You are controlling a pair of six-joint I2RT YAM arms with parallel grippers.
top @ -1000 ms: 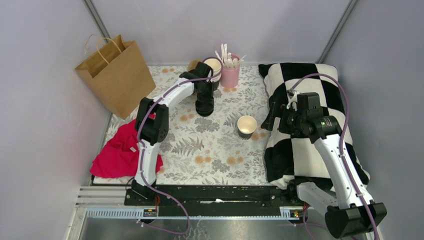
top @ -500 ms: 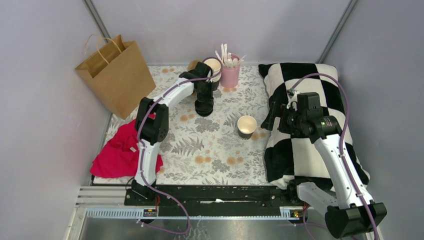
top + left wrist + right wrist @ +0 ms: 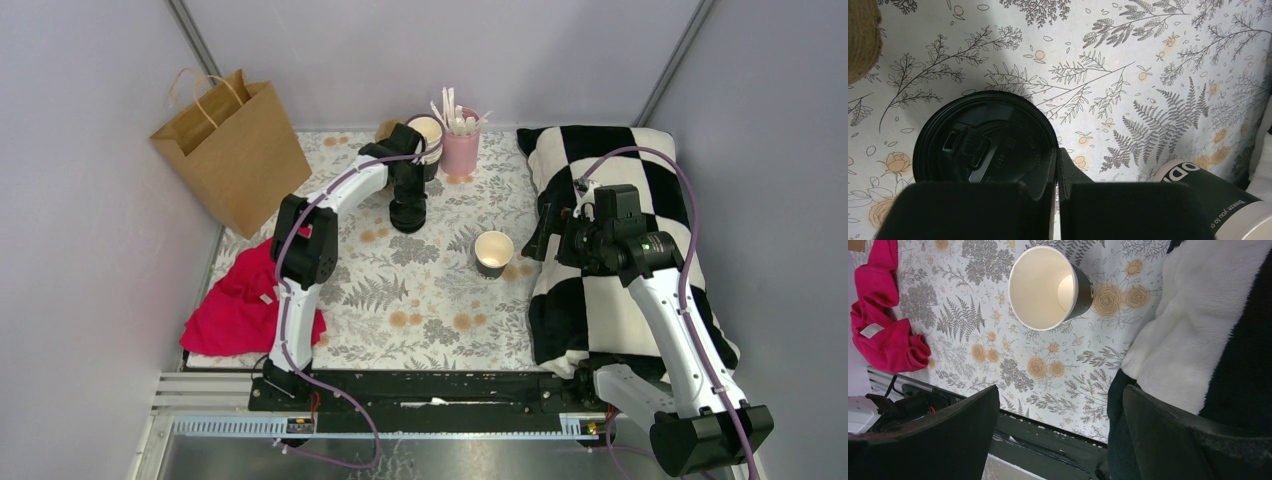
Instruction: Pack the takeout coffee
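On the right of the table [image 3: 430,310] the checkered blanket [image 3: 640,150] lies below my right gripper [image 3: 1059,390], whose jaws are spread wide with nothing between them. Far left stands the paper bag [image 3: 235,165], upright and open, with a red cloth [image 3: 235,305] near left. The cup [image 3: 493,252] stands upright and lidless mid-table, just left of the blanket. At the far side my left gripper [image 3: 1058,167] points down, fingers pressed together at the edge of a black lid [image 3: 983,145]; whether they nip its rim I cannot tell
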